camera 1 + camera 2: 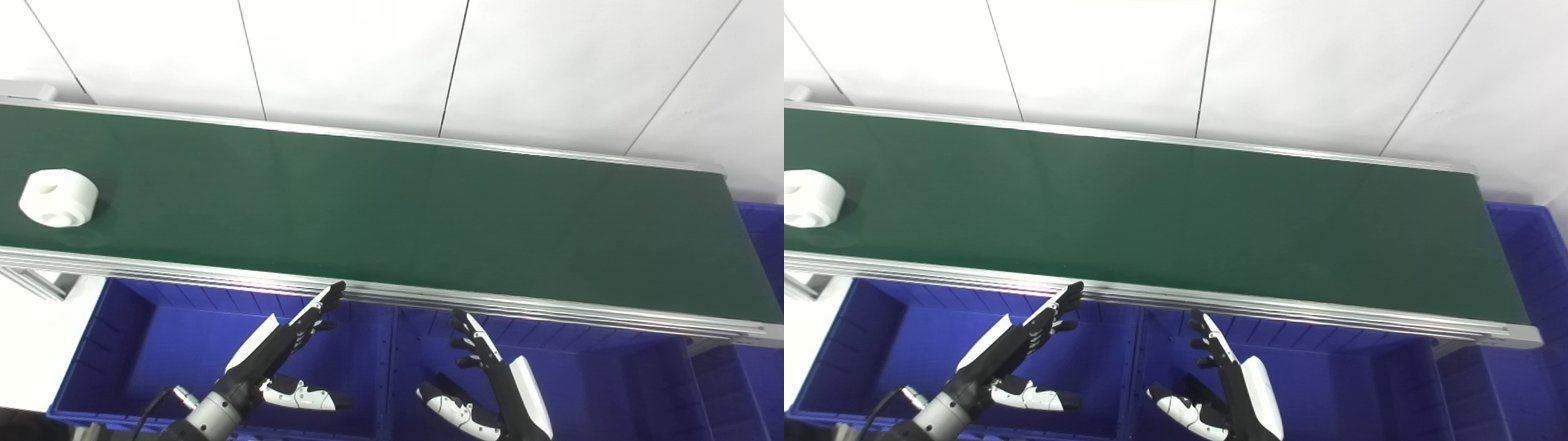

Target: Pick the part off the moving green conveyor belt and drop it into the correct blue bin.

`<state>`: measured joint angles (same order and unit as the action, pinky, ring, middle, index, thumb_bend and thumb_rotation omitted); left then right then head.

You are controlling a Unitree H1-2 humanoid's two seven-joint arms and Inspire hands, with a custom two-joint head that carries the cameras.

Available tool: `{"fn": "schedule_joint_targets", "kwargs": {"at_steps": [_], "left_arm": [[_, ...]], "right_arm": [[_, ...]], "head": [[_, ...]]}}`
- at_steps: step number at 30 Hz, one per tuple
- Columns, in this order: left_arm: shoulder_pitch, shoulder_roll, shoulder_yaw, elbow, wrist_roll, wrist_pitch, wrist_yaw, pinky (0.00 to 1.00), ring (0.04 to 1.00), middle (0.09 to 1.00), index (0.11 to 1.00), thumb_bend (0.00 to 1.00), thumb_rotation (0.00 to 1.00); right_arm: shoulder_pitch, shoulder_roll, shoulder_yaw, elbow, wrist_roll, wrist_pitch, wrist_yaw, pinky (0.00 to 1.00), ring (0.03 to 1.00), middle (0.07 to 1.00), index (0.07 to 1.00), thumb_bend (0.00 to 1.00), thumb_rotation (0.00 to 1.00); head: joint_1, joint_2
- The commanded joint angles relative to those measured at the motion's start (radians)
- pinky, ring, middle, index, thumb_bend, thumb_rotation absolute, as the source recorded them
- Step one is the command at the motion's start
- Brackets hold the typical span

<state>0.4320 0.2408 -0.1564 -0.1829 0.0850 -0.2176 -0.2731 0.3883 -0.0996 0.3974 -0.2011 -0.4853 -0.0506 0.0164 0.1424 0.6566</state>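
Note:
A white round part [59, 198] with holes in its top lies on the green conveyor belt [392, 220] at the far left; it also shows in the right eye view [810, 198]. My left hand [282, 355] is open and empty, below the belt's near rail, over the left blue bin [184, 343]. My right hand [490, 386] is open and empty, fingers spread, over the middle blue bin [582, 380]. Both hands are far to the right of the part.
The belt's aluminium near rail [429, 297] runs across just above my fingertips. A third blue bin [765, 245] stands past the belt's right end. White wall panels lie behind the belt.

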Motion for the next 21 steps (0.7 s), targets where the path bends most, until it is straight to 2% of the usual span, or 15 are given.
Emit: {"fn": "schedule_joint_targets", "kwargs": {"at_steps": [1, 2, 3, 4, 5, 9, 12, 17, 21], "left_arm": [[-0.006, -0.007, -0.005, -0.002, 0.008, -0.044, 0.017, 0.87, 0.982, 1.000, 1.000, 0.73, 0.31], [-0.006, -0.012, -0.007, 0.001, 0.014, -0.041, 0.020, 0.87, 0.981, 1.000, 1.000, 0.73, 0.31], [-0.007, -0.017, -0.010, 0.009, 0.022, -0.042, 0.024, 0.86, 0.976, 1.000, 1.000, 0.73, 0.30], [-0.009, -0.021, -0.012, 0.021, 0.029, -0.052, 0.028, 0.85, 0.971, 1.000, 1.000, 0.74, 0.30], [-0.014, -0.026, -0.015, 0.041, 0.038, -0.074, 0.034, 0.85, 0.965, 1.000, 0.998, 0.74, 0.29], [-0.034, -0.035, -0.025, 0.095, 0.056, -0.131, 0.052, 0.84, 0.943, 0.996, 0.975, 0.75, 0.28], [-0.044, -0.041, -0.029, 0.112, 0.052, -0.143, 0.054, 0.84, 0.936, 0.990, 0.961, 0.77, 0.25], [-0.047, -0.044, -0.027, 0.118, 0.054, -0.147, 0.060, 0.83, 0.933, 0.985, 0.949, 0.78, 0.19], [-0.055, -0.044, -0.024, 0.134, 0.067, -0.175, 0.071, 0.81, 0.921, 0.976, 0.944, 0.79, 0.20]], "right_arm": [[-0.007, -0.003, -0.004, -0.003, 0.022, -0.074, -0.013, 0.69, 0.811, 0.887, 0.939, 0.60, 0.46], [-0.009, -0.008, -0.006, 0.007, 0.034, -0.088, -0.013, 0.69, 0.812, 0.888, 0.940, 0.59, 0.46], [-0.011, -0.012, -0.010, 0.021, 0.045, -0.103, -0.015, 0.68, 0.814, 0.891, 0.944, 0.59, 0.45], [-0.012, -0.015, -0.013, 0.031, 0.054, -0.113, -0.017, 0.68, 0.817, 0.894, 0.946, 0.58, 0.45], [-0.013, -0.018, -0.017, 0.042, 0.060, -0.124, -0.019, 0.68, 0.821, 0.897, 0.949, 0.58, 0.45], [-0.020, -0.030, -0.024, 0.061, 0.062, -0.143, -0.017, 0.68, 0.838, 0.910, 0.968, 0.55, 0.48], [-0.028, -0.036, -0.023, 0.074, 0.052, -0.153, -0.019, 0.67, 0.837, 0.913, 0.978, 0.52, 0.49], [-0.037, -0.037, -0.020, 0.092, 0.045, -0.162, -0.019, 0.67, 0.842, 0.914, 0.987, 0.49, 0.49], [-0.042, -0.025, -0.021, 0.109, 0.041, -0.172, -0.030, 0.66, 0.832, 0.906, 0.976, 0.48, 0.45]], "head": [[0.060, -0.029], [0.072, -0.035], [0.131, -0.066], [0.142, -0.071], [0.189, -0.101], [0.250, -0.143], [0.260, -0.161], [0.241, -0.167], [0.226, -0.169]]}}
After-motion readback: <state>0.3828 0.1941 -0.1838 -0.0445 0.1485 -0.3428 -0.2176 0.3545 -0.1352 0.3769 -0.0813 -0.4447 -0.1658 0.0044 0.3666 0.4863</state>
